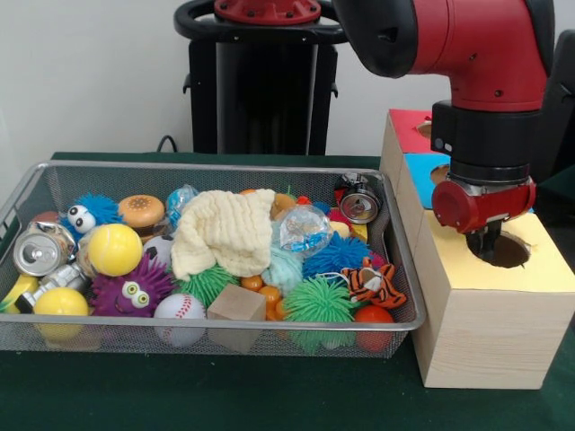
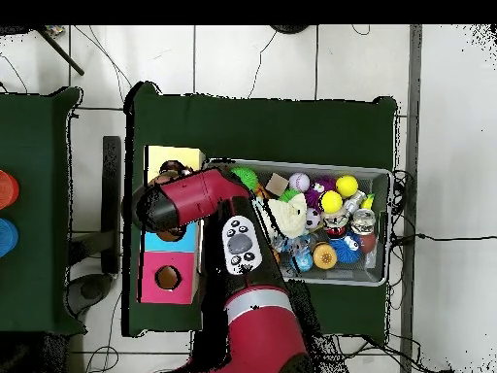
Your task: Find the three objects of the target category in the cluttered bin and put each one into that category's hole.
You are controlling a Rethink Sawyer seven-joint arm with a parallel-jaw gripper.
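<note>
The wire mesh bin lies on the green table, full of toys; it also shows in the overhead view. No speckled rope bundle shows in it in either view. A cream waffle cloth lies over the middle of the pile, with a clear crinkly ball next to it. My gripper hangs to the right of the bin, reaching down into the round hole in the yellow top of the wooden box. Nothing shows in its grasp. In the overhead view the arm hides the gripper.
The box has yellow, blue and red sections, each with a hole. The bin holds yellow balls, a baseball, a wooden cube, cans, a toy tiger and fuzzy balls.
</note>
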